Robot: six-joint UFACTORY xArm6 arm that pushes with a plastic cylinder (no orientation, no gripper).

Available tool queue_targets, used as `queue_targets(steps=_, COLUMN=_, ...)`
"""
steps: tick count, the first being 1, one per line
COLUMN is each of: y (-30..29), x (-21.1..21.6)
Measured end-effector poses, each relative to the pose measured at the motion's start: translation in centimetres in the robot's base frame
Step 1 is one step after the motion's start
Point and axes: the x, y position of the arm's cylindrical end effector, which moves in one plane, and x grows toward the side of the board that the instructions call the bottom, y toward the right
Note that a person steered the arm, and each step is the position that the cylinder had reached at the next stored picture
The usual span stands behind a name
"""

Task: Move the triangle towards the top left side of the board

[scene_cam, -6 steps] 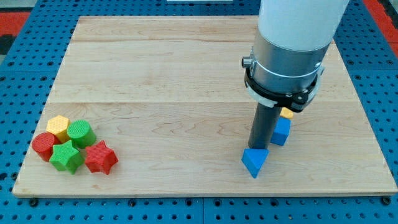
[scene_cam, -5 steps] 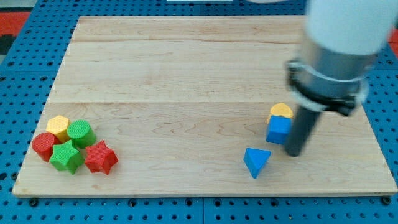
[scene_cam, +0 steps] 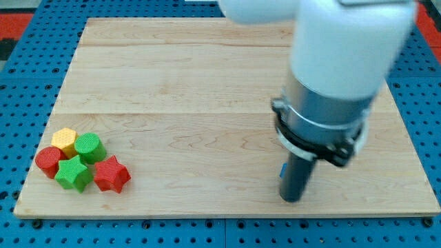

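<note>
My tip (scene_cam: 293,200) rests on the wooden board (scene_cam: 193,76) near its bottom edge, right of centre. Only a thin blue sliver of the blue triangle (scene_cam: 282,171) shows at the left side of the rod, a little above the tip. The rest of the triangle is hidden behind the rod, so I cannot tell whether they touch. The arm's wide body is blurred and covers the area above it.
A tight cluster sits at the board's bottom left: a yellow hexagon (scene_cam: 64,140), a green cylinder (scene_cam: 89,147), a red cylinder (scene_cam: 48,160), a green star (scene_cam: 73,173) and a red star (scene_cam: 111,174). The blue cube and yellow block seen earlier are hidden behind the arm.
The rod swung from the triangle's top to its right side, then came down towards the view's bottom and left, now covering the triangle, the blue cube and the yellow block.
</note>
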Motion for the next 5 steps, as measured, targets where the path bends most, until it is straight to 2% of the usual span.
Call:
queue_targets(steps=1, y=6.9, x=-0.4)
queue_targets(steps=2, y=4.2, x=-3.2)
queue_targets(steps=3, y=-4.3, x=-3.7)
queue_targets(steps=4, y=-8.0, x=-5.3)
queue_targets(steps=5, y=-5.6, x=-7.6)
